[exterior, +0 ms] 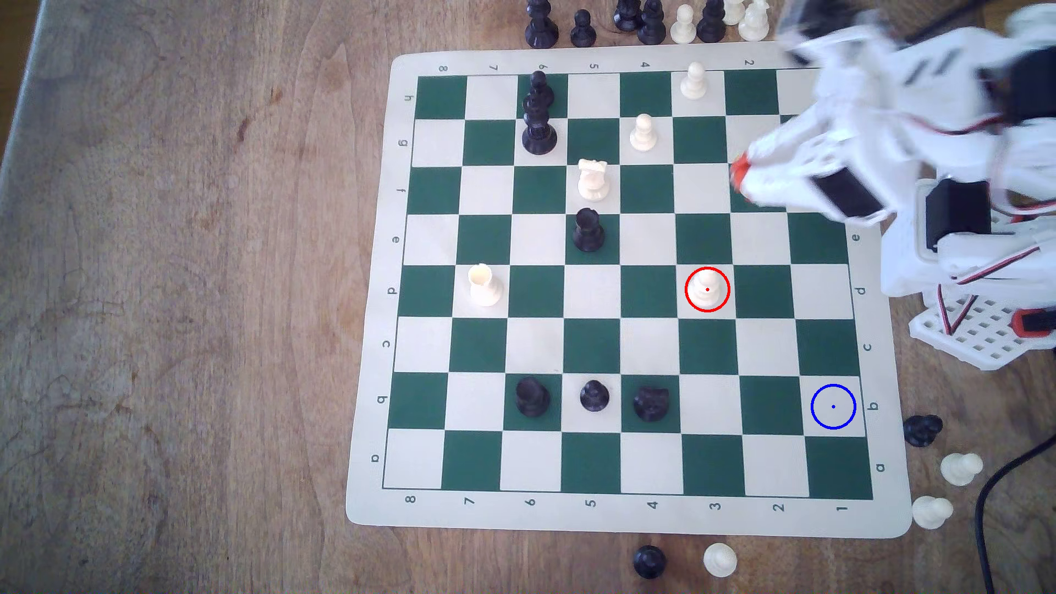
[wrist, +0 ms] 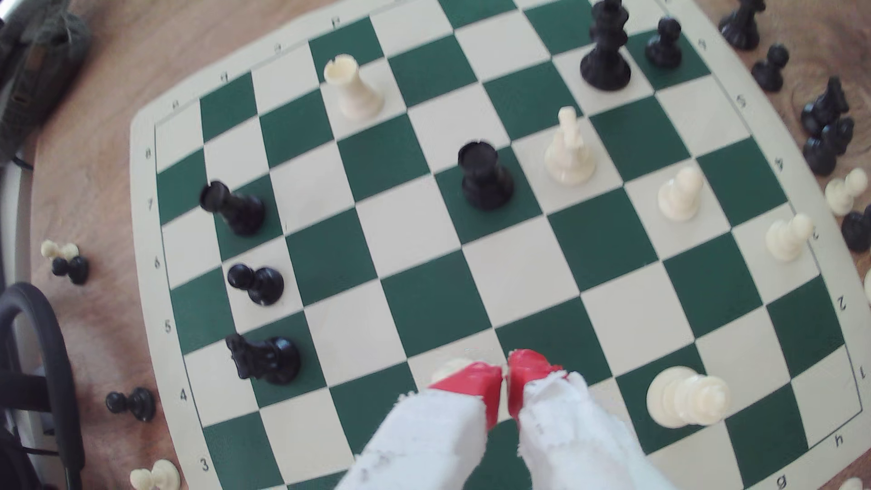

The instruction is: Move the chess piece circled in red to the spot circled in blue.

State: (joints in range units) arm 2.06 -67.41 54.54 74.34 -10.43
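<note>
Pawn (exterior: 707, 289) w/ the red ring sits upright on its pale square in row d, file 3, untouched, so nothing's done yet; you've got the whole approach, grab, carry & drop left. Going left to right in the exterior view: pawn mid-board, then the gripper (exterior: 739, 171) up over the f row toward the exterior view's right, well apart from the pawn, then the blue-ringed spot (exterior: 833, 406) at b1 near the board's right edge, bare. Wrist view shows you the red fingertips (wrist: 480, 381) pressed nearly together w/ nothing between them, so you'll prob need to spread them before coming down on the pawn.
</note>
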